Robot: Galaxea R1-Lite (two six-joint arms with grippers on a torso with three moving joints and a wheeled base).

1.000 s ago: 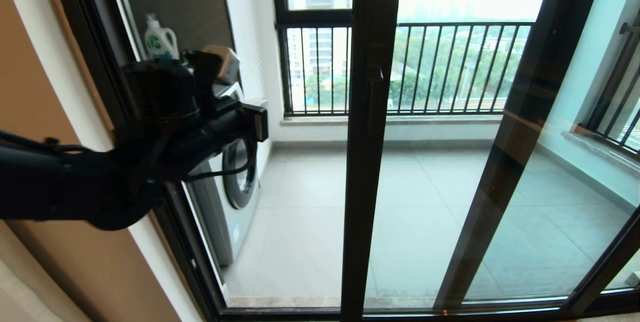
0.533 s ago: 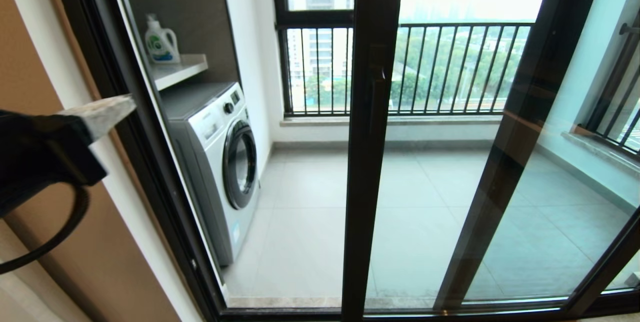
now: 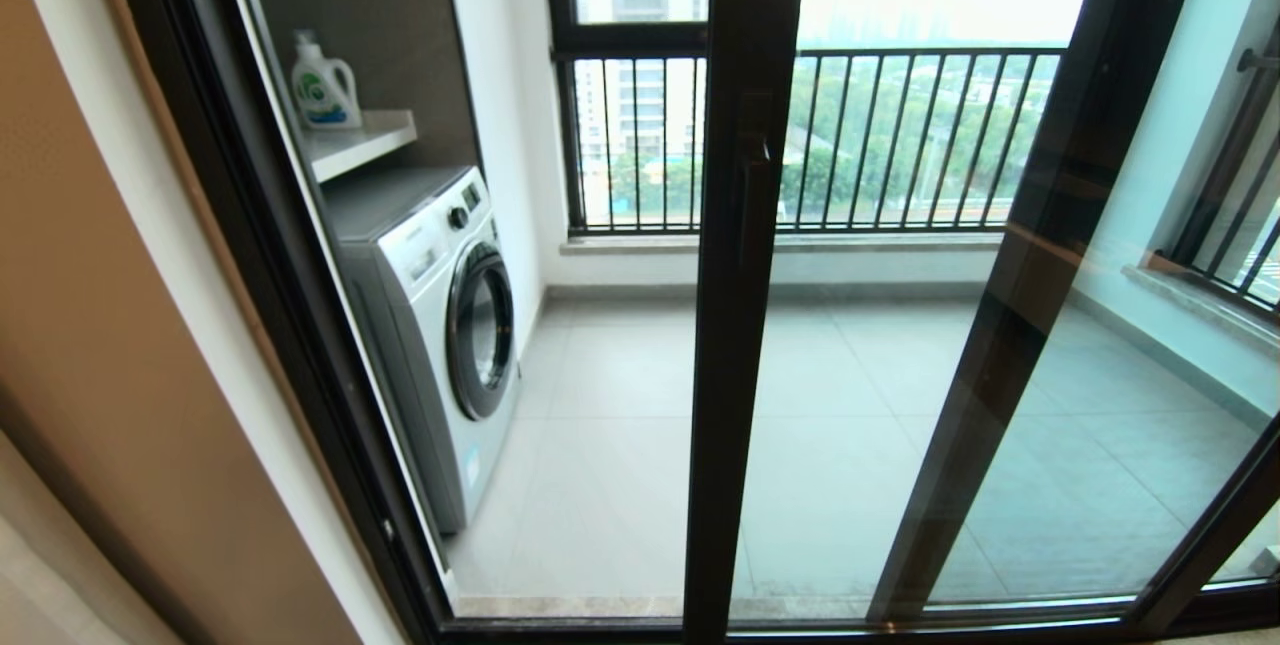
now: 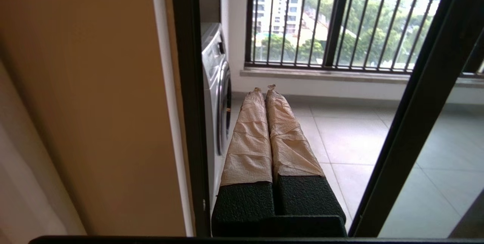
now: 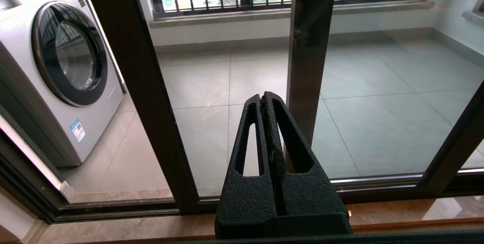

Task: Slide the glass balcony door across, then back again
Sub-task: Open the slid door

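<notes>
The glass balcony door (image 3: 735, 375) stands partway across the opening, its dark upright in the middle of the head view with the bar handle (image 3: 752, 200) on it. The doorway to the left of that upright is open to the balcony. Neither arm shows in the head view. My left gripper (image 4: 264, 89) is shut and holds nothing; its tape-wrapped fingers (image 4: 249, 138) point into the gap, clear of the door upright (image 4: 419, 115). My right gripper (image 5: 263, 98) is shut and empty, low, in front of the glass near the door upright (image 5: 143, 115).
A washing machine (image 3: 440, 325) stands just inside the balcony on the left, under a shelf (image 3: 360, 140) with a detergent bottle (image 3: 322, 85). The dark left jamb (image 3: 250, 225) borders the gap. A second dark upright (image 3: 1040, 275) and the railing (image 3: 900, 135) lie beyond the glass.
My left arm has pulled back to the left and out of the head view. The door has not moved.
</notes>
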